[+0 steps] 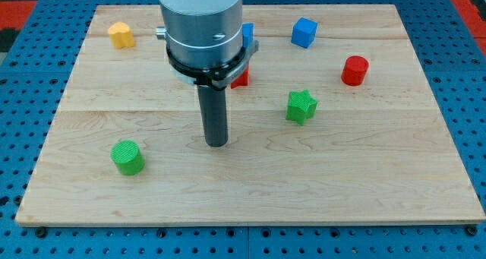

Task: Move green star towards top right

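The green star (301,106) lies on the wooden board (364,183), right of the middle. My tip (217,143) rests on the board to the star's left and a little below it, about a hundred pixels away, not touching it. The arm's grey body rises from the rod to the view's top and hides part of the board behind it.
A green cylinder (127,157) lies at the lower left. A red cylinder (355,71) lies up and right of the star. A blue cube (304,33) lies at the top. A yellow block (120,35) lies at the top left. A red block (241,78) and a blue block (247,34) peek out beside the arm.
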Robot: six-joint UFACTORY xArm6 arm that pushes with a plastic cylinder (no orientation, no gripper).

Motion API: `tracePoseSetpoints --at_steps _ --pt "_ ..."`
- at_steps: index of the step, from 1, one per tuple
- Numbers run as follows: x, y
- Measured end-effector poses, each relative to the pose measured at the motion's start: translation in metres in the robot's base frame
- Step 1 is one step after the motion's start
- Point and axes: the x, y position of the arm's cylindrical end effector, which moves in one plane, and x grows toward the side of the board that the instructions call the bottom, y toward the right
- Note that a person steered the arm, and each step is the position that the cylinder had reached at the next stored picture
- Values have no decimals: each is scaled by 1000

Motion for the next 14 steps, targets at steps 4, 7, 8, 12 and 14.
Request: tracePoseSetpoints --at_steps 4,7,8,12,14 --pt "-2 46" --pt "-61 -57" --pt "-81 -70" --pt "-174 -68" --pt "-169 -30"
